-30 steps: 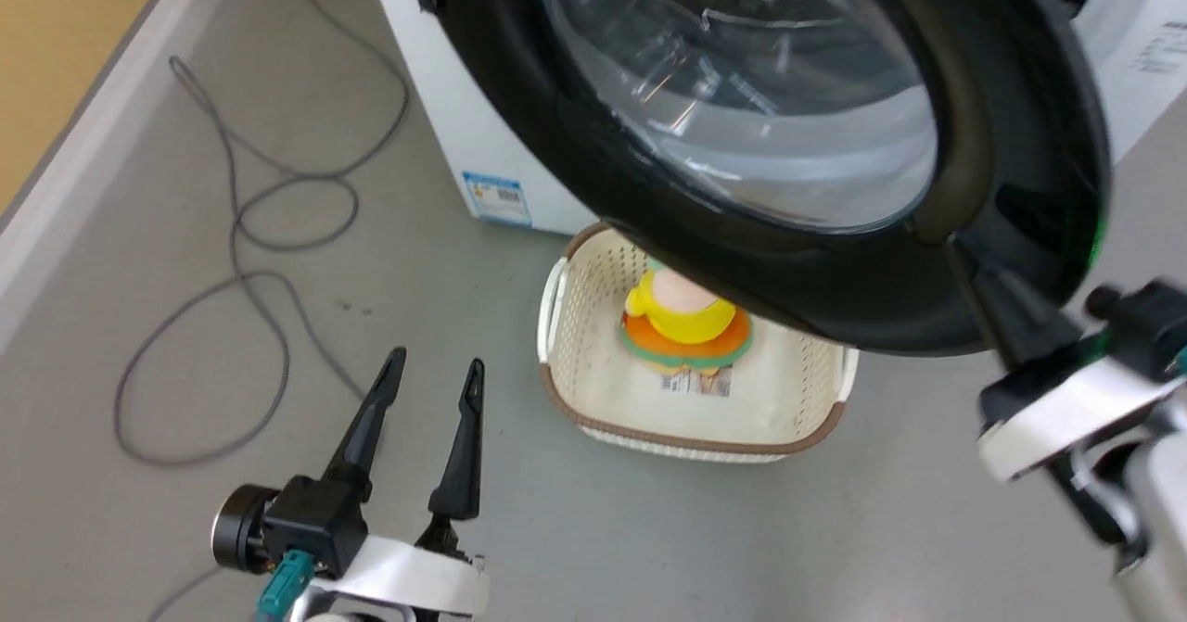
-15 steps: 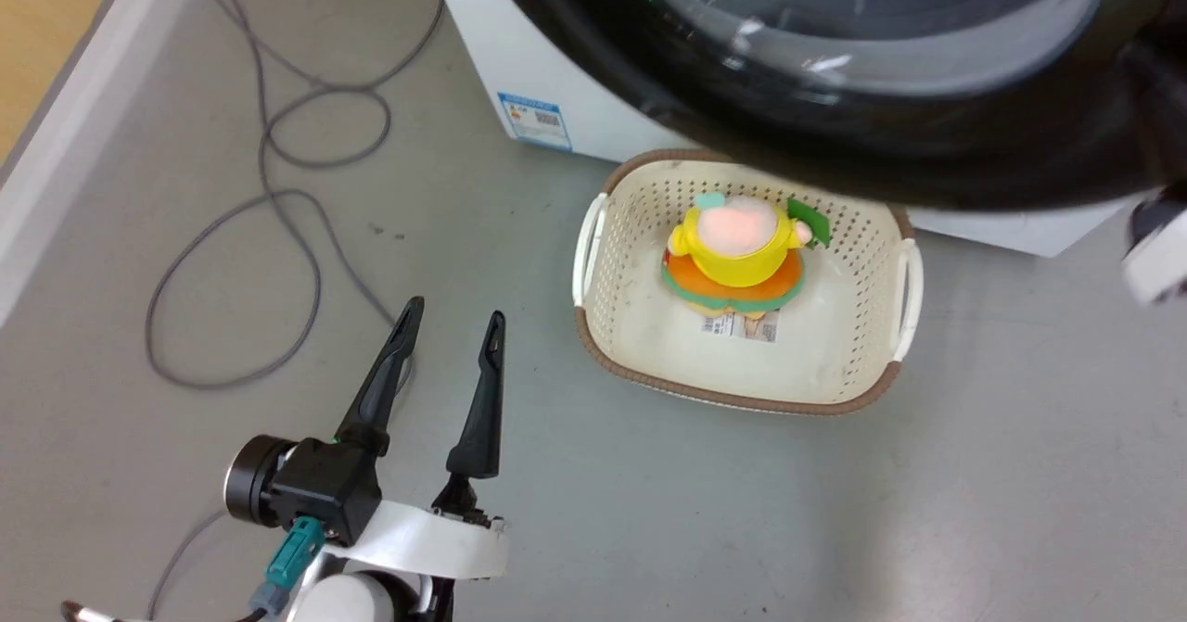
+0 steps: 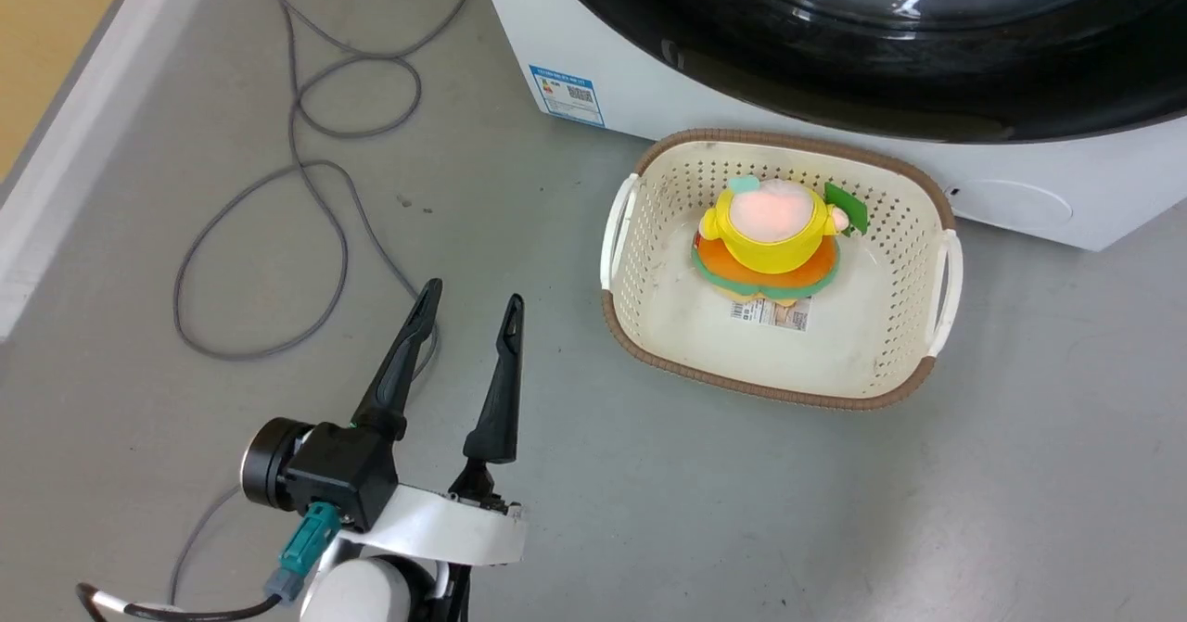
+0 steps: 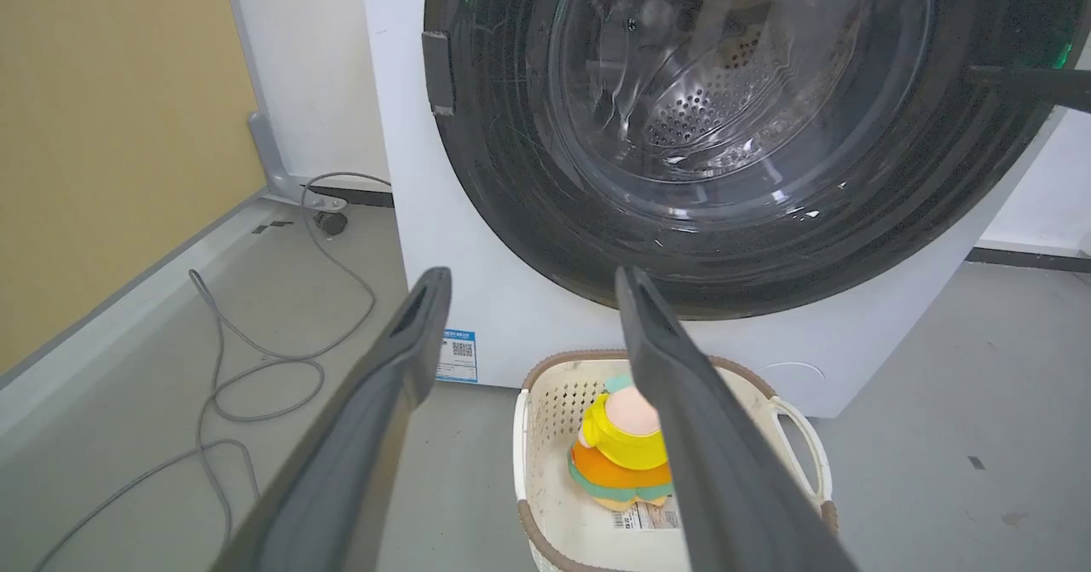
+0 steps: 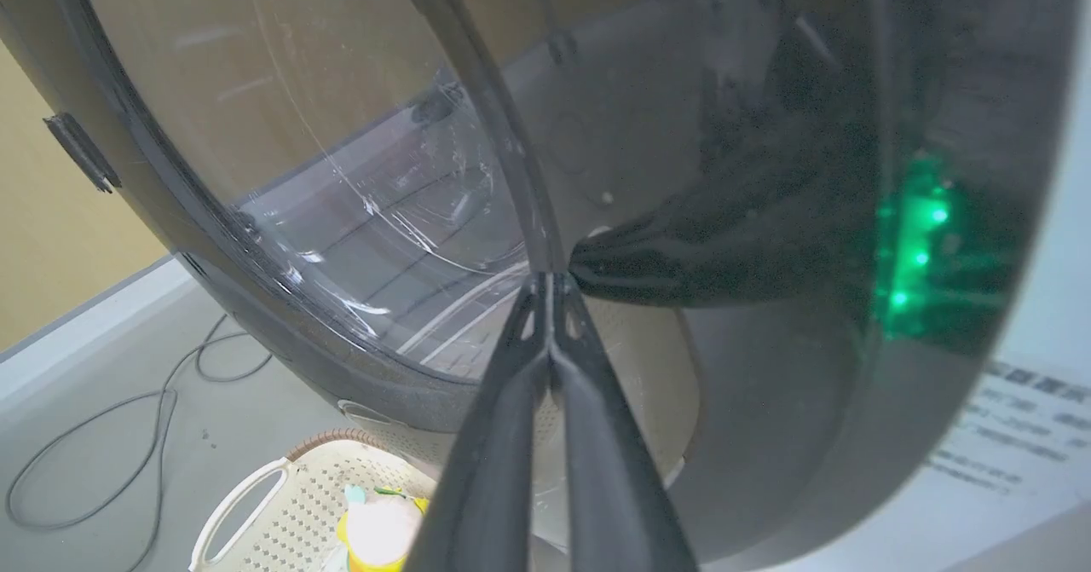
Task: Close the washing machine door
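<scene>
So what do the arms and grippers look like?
Left gripper: two long, tapering black fingers on a black block with a round black side cylinder, white wrist shell, teal connector feeding a black cable. Right gripper: matching slim dark fingers.

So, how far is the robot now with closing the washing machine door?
Mostly done: the large round black-rimmed glass door lies almost flat against the big white front-loading washing machine in the left wrist view. In hand: the right gripper, jaws shut, has its tips against the door. Left: the final push; I cannot tell whether it has latched. The left gripper hangs open above the grey floor.
</scene>
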`<state>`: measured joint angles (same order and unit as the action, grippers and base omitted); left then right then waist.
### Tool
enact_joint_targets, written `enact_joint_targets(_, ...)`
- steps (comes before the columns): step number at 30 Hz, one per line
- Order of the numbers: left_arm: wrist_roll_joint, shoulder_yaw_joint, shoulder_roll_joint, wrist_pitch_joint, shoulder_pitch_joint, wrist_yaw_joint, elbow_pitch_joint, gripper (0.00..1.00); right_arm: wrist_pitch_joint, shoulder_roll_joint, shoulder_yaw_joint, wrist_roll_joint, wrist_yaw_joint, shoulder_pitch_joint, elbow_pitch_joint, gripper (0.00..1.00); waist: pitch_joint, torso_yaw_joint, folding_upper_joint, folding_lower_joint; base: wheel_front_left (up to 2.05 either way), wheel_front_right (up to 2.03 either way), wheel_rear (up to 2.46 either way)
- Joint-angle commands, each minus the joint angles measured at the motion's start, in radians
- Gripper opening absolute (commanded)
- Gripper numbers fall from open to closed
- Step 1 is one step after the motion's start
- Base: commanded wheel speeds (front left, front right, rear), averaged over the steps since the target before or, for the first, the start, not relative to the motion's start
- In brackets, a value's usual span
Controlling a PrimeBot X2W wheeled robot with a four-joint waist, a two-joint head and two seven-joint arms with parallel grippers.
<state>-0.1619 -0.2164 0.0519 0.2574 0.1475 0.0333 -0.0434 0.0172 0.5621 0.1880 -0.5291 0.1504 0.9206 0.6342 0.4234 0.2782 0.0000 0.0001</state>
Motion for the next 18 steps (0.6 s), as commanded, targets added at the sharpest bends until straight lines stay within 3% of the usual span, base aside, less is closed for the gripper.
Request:
enact_joint_targets(1,-0.002,0.0,-0.001,0.004,0.012,-0.007,0.002,1.0,0.021,0.032,-0.026,-0.002,-0.02,0.04,0.022,0.0,-0.008,-0.004,0.0,-0.0001,0.0,0.0,0.0)
enact_joint_targets(10,0.008,0.023,-0.002,0.004,-0.011,-0.014,0.03,1.0,0.133,-0.005,0.066,-0.014,-0.02,-0.062,0.014,0.0,-0.115,-0.057,0.0,-0.0001,0.0,0.0,0.0)
enact_joint_targets(18,0.02,0.066,-0.002,0.004,-0.06,-0.009,0.065,1.0,0.221,-0.053,0.104,-0.022,-0.02,-0.271,-0.098,0.0,-0.238,-0.122,0.0,-0.0001,0.0,0.0,0.0)
